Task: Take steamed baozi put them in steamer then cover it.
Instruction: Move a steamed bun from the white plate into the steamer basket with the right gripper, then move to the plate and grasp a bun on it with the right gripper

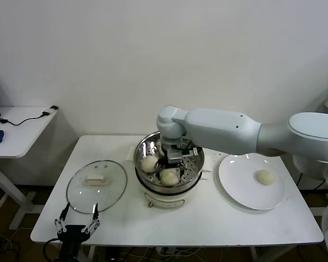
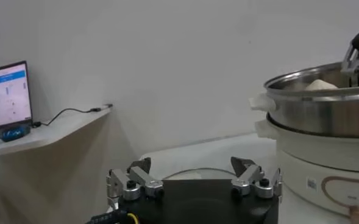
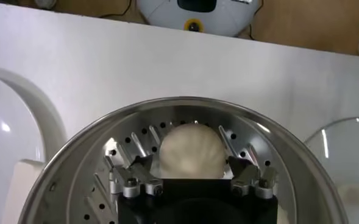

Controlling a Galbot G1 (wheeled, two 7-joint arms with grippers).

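Note:
The steamer (image 1: 138,155) stands mid-table, a steel pot on a white base. Two steamed baozi (image 1: 149,163) (image 1: 169,177) lie on its perforated tray. My right gripper (image 1: 175,155) reaches down into the pot. In the right wrist view it (image 3: 190,161) is open, and another baozi (image 3: 190,149) rests on the tray (image 3: 75,182) between its fingers. One more baozi (image 1: 265,177) lies on the white plate (image 1: 240,188) to the right. The glass lid (image 1: 97,188) lies flat left of the steamer. My left gripper (image 1: 76,224) is parked open at the table's front left edge.
The left wrist view shows the steamer's side (image 2: 325,109) at the right and the lid's rim (image 2: 194,171) just ahead of the left gripper (image 2: 191,164). A side desk (image 1: 16,125) with cables and a laptop (image 2: 7,91) stands at the far left.

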